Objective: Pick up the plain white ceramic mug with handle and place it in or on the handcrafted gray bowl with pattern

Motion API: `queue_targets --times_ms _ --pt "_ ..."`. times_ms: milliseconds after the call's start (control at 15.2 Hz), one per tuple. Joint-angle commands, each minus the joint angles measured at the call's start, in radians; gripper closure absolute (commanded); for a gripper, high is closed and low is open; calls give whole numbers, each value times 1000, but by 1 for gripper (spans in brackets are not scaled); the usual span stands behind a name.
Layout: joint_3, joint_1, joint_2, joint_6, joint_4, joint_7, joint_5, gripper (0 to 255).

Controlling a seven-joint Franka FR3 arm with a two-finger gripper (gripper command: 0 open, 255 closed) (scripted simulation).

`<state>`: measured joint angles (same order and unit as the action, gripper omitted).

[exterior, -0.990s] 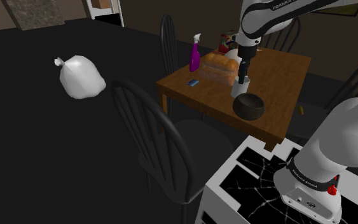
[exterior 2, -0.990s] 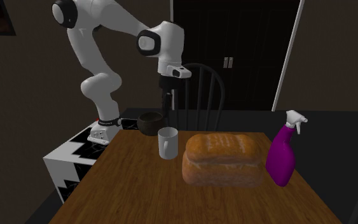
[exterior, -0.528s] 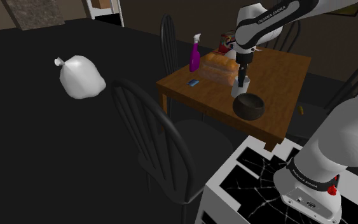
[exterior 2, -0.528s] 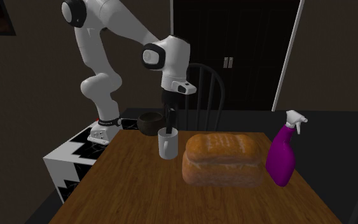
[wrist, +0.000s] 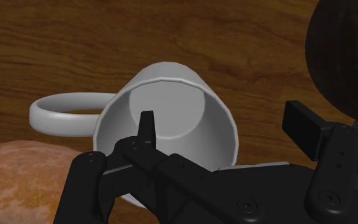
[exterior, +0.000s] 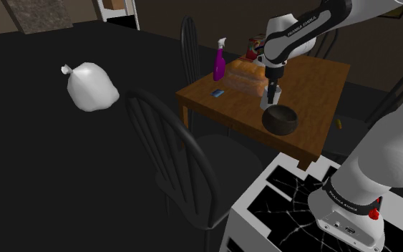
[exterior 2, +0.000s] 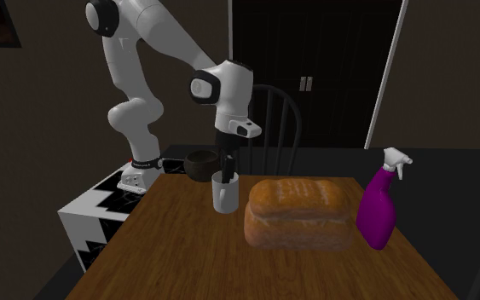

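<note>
Shows the white arm [exterior 2: 135,51] arched up from the stand, wrist turned straight down over the grained wooden table [exterior 2: 170,256]. Sets a crusty loaf [exterior 2: 297,213] mid-table and a dark round bowl [exterior 2: 199,164] near the stand-side edge. Puts the smooth white mug [exterior 2: 224,196] upright between them (loop handle on the loaf's side). Leaves the black gripper [exterior 2: 226,173] spread: one finger [wrist: 147,130] inside the rim, the other outside, clear of the wall.

Dim all over: the floor [exterior: 56,186] is almost black and the wall [exterior 2: 42,128] a murky brown. The desk [exterior: 314,100] glows warm and even under soft light. The white arm [exterior 2: 127,51] and bag [exterior: 91,87] are brightest; the mug [wrist: 171,108] is softly shaded grey inside.
</note>
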<state>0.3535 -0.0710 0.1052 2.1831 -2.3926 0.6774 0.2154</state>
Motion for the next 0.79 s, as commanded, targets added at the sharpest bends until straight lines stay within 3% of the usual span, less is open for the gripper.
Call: queue_targets --times_ms 0,198,264,726 --pt "0 0 -1 2 -1 0 0 0" --pt "0 0 -1 2 -1 0 0 0" --pt "0 0 -1 2 -1 0 0 255" --pt "0 0 -1 2 -1 0 0 255"
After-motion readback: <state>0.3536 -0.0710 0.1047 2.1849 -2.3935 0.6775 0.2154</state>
